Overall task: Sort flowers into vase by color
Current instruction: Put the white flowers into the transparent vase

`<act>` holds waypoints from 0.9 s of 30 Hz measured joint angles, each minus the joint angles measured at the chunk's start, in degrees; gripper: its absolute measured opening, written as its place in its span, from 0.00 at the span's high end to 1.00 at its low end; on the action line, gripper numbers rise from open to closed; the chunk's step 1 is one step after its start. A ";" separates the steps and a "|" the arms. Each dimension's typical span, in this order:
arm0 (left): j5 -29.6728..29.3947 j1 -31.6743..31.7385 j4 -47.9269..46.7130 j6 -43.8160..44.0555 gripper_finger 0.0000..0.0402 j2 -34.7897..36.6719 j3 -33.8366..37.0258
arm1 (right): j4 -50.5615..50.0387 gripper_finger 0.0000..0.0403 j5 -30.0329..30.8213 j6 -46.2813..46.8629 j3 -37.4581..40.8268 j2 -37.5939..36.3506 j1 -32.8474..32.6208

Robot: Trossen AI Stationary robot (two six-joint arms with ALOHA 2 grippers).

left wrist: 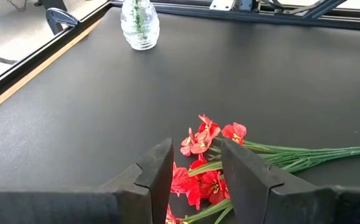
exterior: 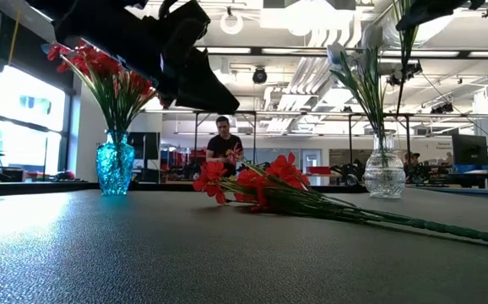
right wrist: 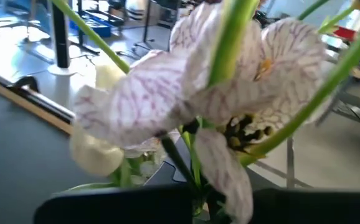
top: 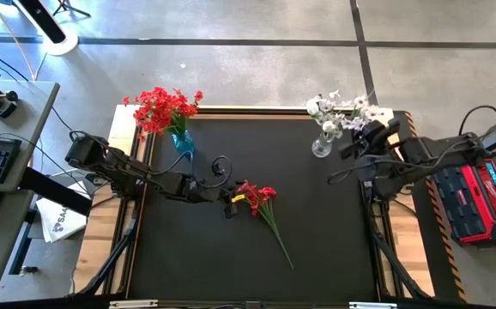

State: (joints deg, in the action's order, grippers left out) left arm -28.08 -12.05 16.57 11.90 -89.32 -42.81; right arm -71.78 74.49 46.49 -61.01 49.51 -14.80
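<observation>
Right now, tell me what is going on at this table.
The left hand hovers with its fingers apart over a red flower sprig lying flat mid-table. A blue vase at the back left holds red flowers. The right hand, open, is beside the clear vase of white flowers at the back right.

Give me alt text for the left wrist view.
The left gripper hovers open over the blossoms of a red sprig lying on the black table, stems trailing away. A clear vase stands at the table's far edge.
</observation>
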 joint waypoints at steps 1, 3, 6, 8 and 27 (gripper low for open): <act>0.00 0.00 0.05 0.00 0.69 0.00 0.00 | 0.46 1.00 -0.12 0.08 0.03 0.22 0.93; 0.00 0.00 0.03 0.02 0.69 0.00 0.00 | 3.56 1.00 -0.13 -1.01 1.04 0.41 2.69; 0.00 0.00 0.47 0.00 0.69 0.00 0.00 | 11.07 1.00 -2.60 -6.93 3.94 0.45 5.12; 0.01 0.00 0.61 0.00 0.69 0.00 0.00 | 15.46 1.00 -5.10 -11.38 5.85 0.36 6.84; 0.00 0.00 0.84 0.07 0.69 0.00 0.00 | 29.52 0.95 -28.75 -29.46 10.54 0.34 30.00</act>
State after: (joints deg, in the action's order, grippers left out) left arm -28.07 -12.05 17.41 11.97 -89.32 -42.81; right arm -42.27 45.75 17.04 -50.48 49.84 15.19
